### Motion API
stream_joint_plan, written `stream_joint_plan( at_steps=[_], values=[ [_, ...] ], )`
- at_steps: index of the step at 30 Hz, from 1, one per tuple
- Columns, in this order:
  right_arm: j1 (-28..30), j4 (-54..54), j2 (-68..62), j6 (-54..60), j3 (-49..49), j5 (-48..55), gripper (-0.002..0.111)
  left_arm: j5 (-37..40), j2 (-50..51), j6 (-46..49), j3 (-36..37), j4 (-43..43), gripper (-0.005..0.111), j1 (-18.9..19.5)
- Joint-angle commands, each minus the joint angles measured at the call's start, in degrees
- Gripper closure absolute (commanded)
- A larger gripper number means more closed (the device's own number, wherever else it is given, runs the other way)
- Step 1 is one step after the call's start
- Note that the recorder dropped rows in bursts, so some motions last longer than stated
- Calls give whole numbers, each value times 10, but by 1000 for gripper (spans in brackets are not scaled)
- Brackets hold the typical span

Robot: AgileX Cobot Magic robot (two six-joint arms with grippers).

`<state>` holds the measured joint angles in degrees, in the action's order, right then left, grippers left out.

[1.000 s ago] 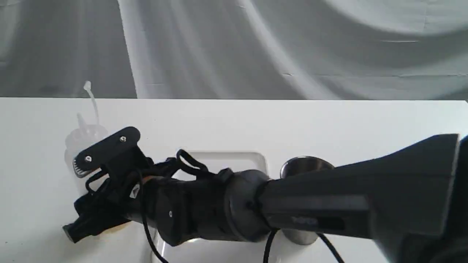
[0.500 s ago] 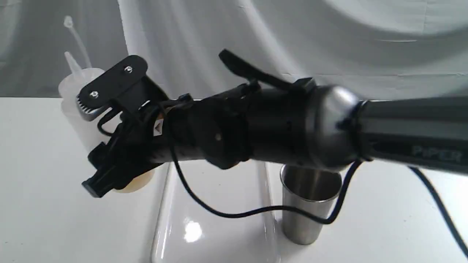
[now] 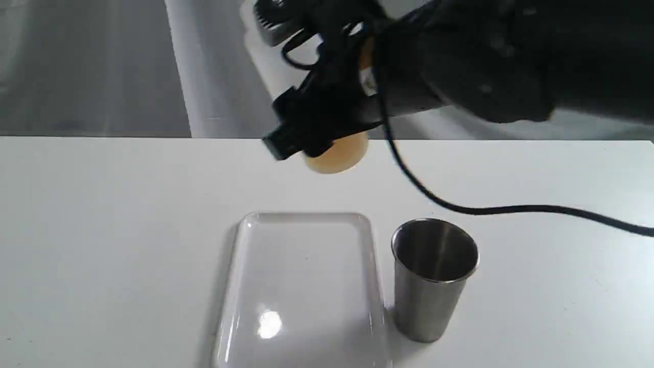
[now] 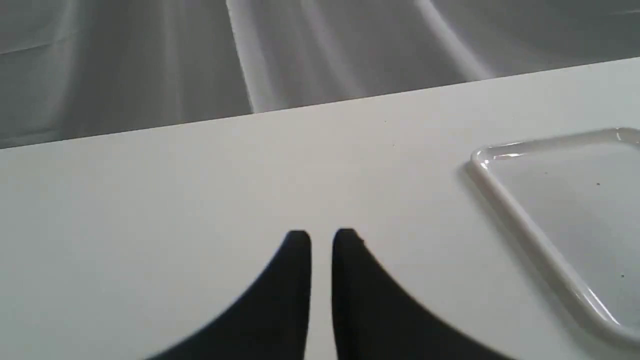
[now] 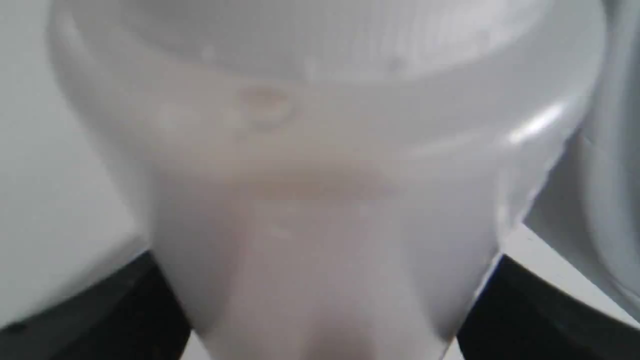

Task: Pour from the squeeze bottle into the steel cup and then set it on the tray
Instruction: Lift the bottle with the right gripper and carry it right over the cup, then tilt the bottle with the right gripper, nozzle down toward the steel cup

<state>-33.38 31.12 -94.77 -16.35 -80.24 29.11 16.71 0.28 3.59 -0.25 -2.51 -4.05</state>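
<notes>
The right gripper [image 3: 311,102] is clamping the squeeze bottle [image 3: 337,156] around its body, holding it in the air over the white table [image 3: 102,230], behind the tray [image 3: 306,221]. The steel cup [image 3: 433,278] is standing upright just beside the tray. The left gripper [image 4: 321,245] is hovering above the table, jaws nearly touching, gripping nothing.

backdrop: grey-white draped cloth [image 3: 102,66], soft folds | surface: plain white table [image 3: 102,204] | light: even, diffuse
</notes>
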Motion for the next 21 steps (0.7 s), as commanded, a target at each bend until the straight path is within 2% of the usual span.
stream_joint_plan(
  at_steps=[1, 11, 21],
  values=[
    [19, 65, 64, -37, 48, -4, 51, -4, -3, -1, 3, 0, 98, -2],
    [68, 196, 209, -103, 196, 81, 51, -4, -3, -1, 3, 0, 98, -2],
    [82, 257, 255, -145, 296, 128, 51, -4, -3, -1, 3, 0, 98, -2]
  ],
)
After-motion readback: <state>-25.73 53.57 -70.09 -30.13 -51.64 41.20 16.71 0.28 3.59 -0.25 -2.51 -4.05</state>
